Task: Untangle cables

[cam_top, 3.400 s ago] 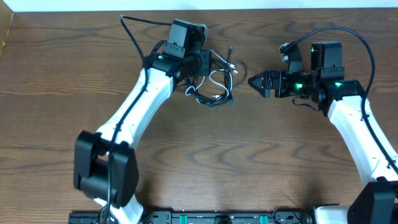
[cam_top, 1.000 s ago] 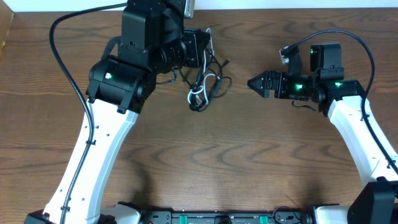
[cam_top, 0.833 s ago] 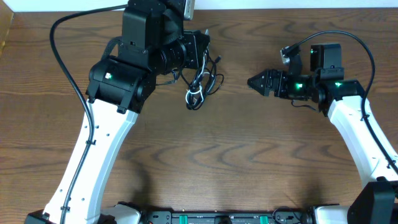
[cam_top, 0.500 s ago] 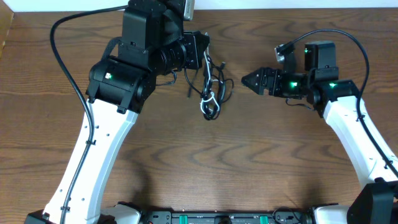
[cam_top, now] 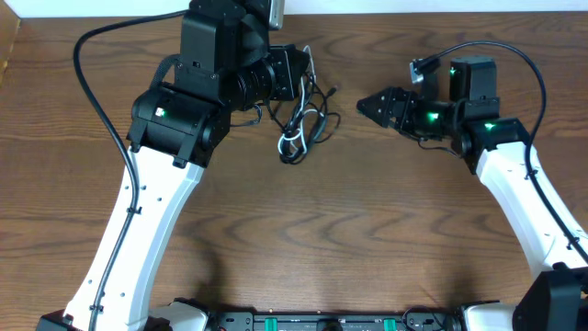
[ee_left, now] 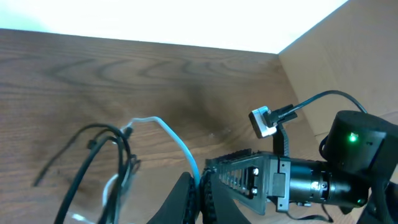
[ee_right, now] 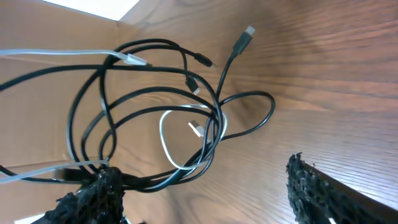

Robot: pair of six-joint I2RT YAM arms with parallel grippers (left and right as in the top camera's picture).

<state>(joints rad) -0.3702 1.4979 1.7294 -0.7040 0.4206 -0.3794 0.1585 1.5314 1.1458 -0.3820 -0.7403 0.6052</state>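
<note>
The cables [cam_top: 301, 124] hang as one tangled bunch of black loops and a white loop [cam_top: 290, 140] from my raised left gripper [cam_top: 299, 72]. In the left wrist view that gripper [ee_left: 200, 194] is shut on the white cable [ee_left: 168, 130], and the black cables [ee_left: 102, 155] droop to its left. My right gripper [cam_top: 361, 104] is open just right of the bunch. In the right wrist view its jaws [ee_right: 199, 171] stand wide. The black loops [ee_right: 143, 81] and the white loop [ee_right: 165, 146] hang clear of the left finger [ee_right: 93, 196], and a plug end [ee_right: 249, 30] points up.
The wooden table [cam_top: 349, 230] ends at a white back edge [cam_top: 413, 7]. A thick black arm cord [cam_top: 101, 55] arcs over the far left, and another [cam_top: 524, 55] loops above the right wrist. A brown cardboard wall [ee_left: 336, 56] rises at the right.
My right gripper has moved left and toward the back edge, closer to the hanging bunch. The bunch swung right and then back left. The left gripper stays raised and shut.
</note>
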